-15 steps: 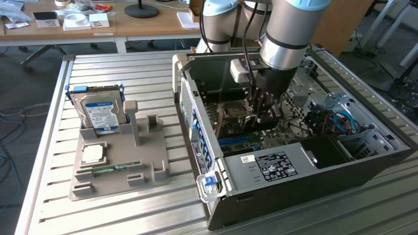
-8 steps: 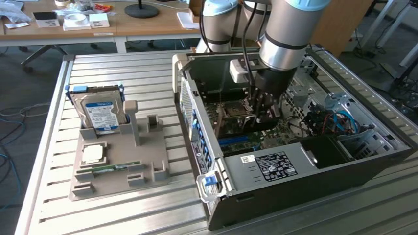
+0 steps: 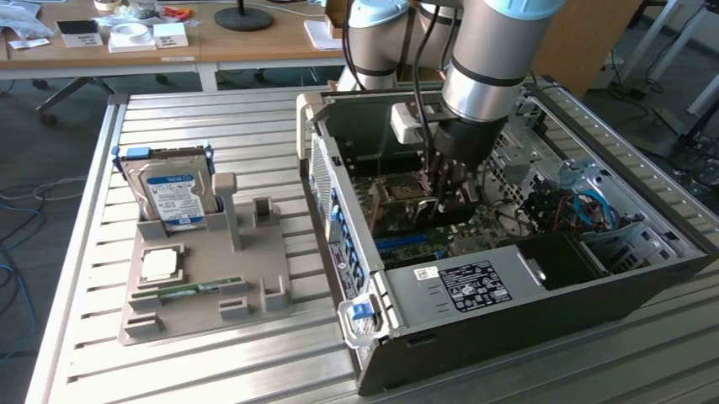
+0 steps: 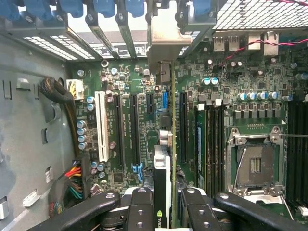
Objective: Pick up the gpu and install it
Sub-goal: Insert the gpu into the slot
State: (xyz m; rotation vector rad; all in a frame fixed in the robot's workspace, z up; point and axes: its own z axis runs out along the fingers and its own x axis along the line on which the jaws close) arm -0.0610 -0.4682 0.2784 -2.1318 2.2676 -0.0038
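My gripper point(image 3: 450, 189) reaches down inside the open computer case point(image 3: 528, 311) over the motherboard point(image 3: 433, 244). In the wrist view the gripper point(image 4: 166, 202) is shut on the gpu point(image 4: 162, 168), which I see edge-on between the black fingers point(image 4: 139, 204), a logo showing on its black face. The card stands upright above the motherboard point(image 4: 139, 86), and its silver end bracket point(image 4: 162, 45) sits up against the rear slot openings. Its lower edge runs along between two long black expansion slots point(image 4: 134, 127); whether it touches a slot I cannot tell.
A white slot point(image 4: 101, 125), RAM modules point(image 4: 199, 139) and the bare CPU socket point(image 4: 255, 166) flank the card. Cable bundles point(image 4: 72, 185) lie by the case wall. Outside the case, a grey holder point(image 3: 264, 295) carries a silver hard drive point(image 3: 174, 198), a CPU point(image 3: 161, 265) and a green RAM stick point(image 3: 197, 288).
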